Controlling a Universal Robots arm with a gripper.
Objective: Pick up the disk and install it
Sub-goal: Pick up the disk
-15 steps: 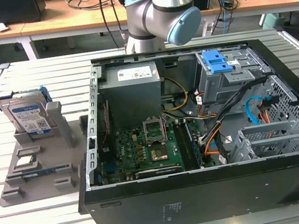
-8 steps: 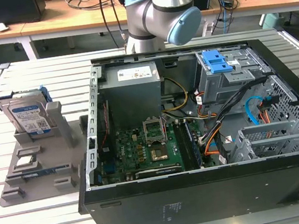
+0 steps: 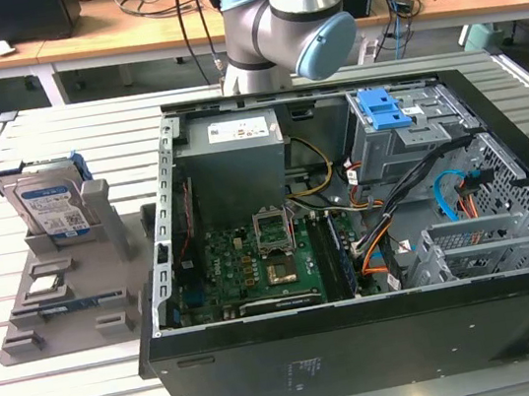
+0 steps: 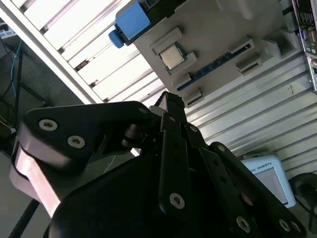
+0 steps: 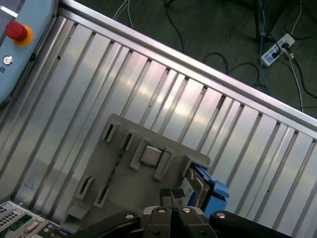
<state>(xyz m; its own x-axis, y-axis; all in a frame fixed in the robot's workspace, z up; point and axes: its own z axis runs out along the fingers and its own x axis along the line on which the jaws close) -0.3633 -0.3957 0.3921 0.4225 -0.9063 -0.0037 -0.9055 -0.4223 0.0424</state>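
Observation:
The disk [image 3: 47, 206] stands on edge in a grey holder tray [image 3: 59, 288] on the slatted table, at the exterior view's left; it is silver with a blue-and-white label and blue side rails. In both wrist views the disk [image 4: 131, 22] [image 5: 198, 186] stays in that holder, far below the camera. My gripper [image 4: 171, 99] [image 5: 172, 194] hangs high above the tray, its black fingers closed together with nothing between them. The arm [image 3: 289, 25] rises behind the open computer case [image 3: 366, 342].
The tray also carries a small square silver chip [image 4: 172, 56] [image 5: 150, 155] and a thin dark memory stick [image 4: 218, 64]. Inside the case are a motherboard [image 3: 264, 263], a blue-latched drive bay [image 3: 381, 111] and a metal cage [image 3: 481, 245]. A red button [image 5: 17, 31] sits at the table's corner.

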